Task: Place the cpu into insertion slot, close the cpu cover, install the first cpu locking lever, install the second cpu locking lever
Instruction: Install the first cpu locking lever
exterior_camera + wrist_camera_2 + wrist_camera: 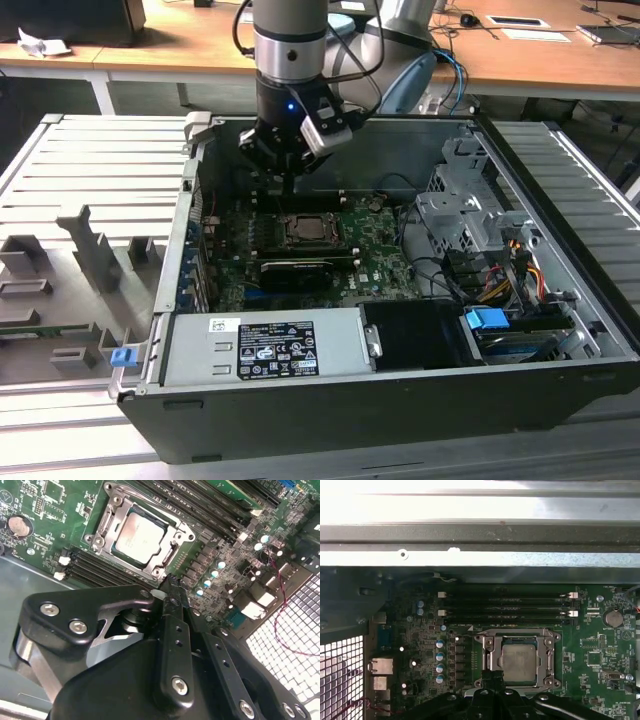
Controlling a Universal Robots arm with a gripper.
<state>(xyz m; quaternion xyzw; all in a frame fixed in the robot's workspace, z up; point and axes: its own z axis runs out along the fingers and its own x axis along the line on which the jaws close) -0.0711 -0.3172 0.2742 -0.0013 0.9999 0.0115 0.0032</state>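
Note:
The cpu (137, 536), a dull silver square, lies flat in the insertion slot (168, 555) on the green motherboard; it also shows in the first wrist view (519, 661). The cpu cover (106, 526), a silvery frame plate, is down around the chip, and its frame shows in the first wrist view (492, 655). The locking levers lie down along the sides of the frame. My gripper (169, 582) hangs just off one edge of the socket with its fingers shut on nothing. In the exterior view the gripper (290, 188) is above the socket's far side.
The motherboard sits deep in an open computer case (190, 230) with tall metal walls. Black memory slots (505, 605) run beside the socket. A black expansion card (298, 270), a drive cage (455, 215), loose cables (500, 275) and a power supply (270, 345) crowd the case.

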